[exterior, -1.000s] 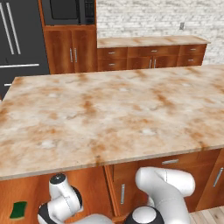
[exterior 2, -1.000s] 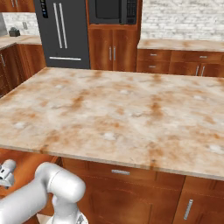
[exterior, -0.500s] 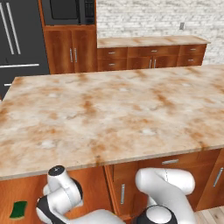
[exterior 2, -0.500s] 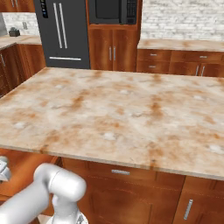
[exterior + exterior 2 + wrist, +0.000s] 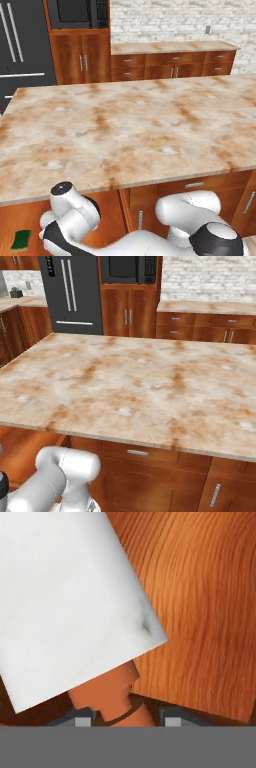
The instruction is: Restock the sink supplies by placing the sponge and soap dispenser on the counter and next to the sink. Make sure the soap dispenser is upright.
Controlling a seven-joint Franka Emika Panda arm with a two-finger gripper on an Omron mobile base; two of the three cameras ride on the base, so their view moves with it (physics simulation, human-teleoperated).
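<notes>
The soap dispenser (image 5: 70,607), a pale grey-white bottle, fills the upper left of the hand view and lies tilted across it. Its orange-brown pump neck (image 5: 112,697) points down between my fingertips. My gripper (image 5: 125,721) is shut on that pump neck, against orange-brown wood. In the left base view my arm reaches low beside the island, its wrist (image 5: 67,202) below the island's edge. The green sponge (image 5: 21,240) lies on the raised wood surface at the lower left, a little left of the wrist. The sink is out of view.
The wide marbled island top (image 5: 130,125) spans the middle of both base views, with drawers (image 5: 137,453) under its near edge. Behind it stand a black fridge (image 5: 70,293), wooden cabinets with a microwave (image 5: 80,12), and a beige top along the white brick wall (image 5: 170,47).
My wrist has risen slightly beside the island. The sponge has not moved.
</notes>
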